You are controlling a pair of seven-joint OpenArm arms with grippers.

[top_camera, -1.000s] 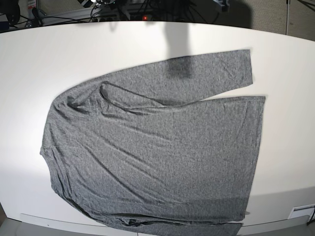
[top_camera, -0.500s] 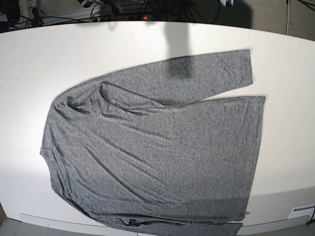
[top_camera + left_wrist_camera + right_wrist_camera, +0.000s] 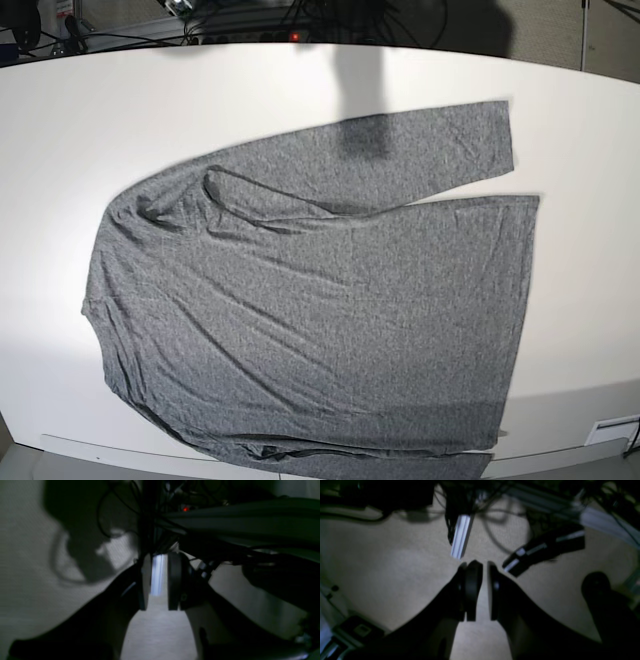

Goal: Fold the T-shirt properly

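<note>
The grey T-shirt (image 3: pixel 320 300) lies spread flat on the white table (image 3: pixel 150 110) in the base view, collar end to the left and hem to the right. One long sleeve (image 3: pixel 430 150) stretches to the upper right. A second sleeve (image 3: pixel 380 466) hangs at the table's near edge. Neither arm shows in the base view. In the left wrist view my left gripper (image 3: pixel 157 580) is over carpet with its jaws slightly open and empty. In the right wrist view my right gripper (image 3: pixel 482 590) is also over carpet, with a narrow gap and nothing held. Neither wrist view shows the shirt.
Cables and electronics (image 3: pixel 250 20) crowd the floor behind the table's far edge. A dark shadow (image 3: pixel 362 100) falls across the far table edge and the upper sleeve. An aluminium bar (image 3: pixel 460 537) and a black clamp-like part (image 3: pixel 542 547) lie near the right gripper.
The shirt has not moved. Small arm parts that showed at the top edge of the base view have slipped out of sight.
</note>
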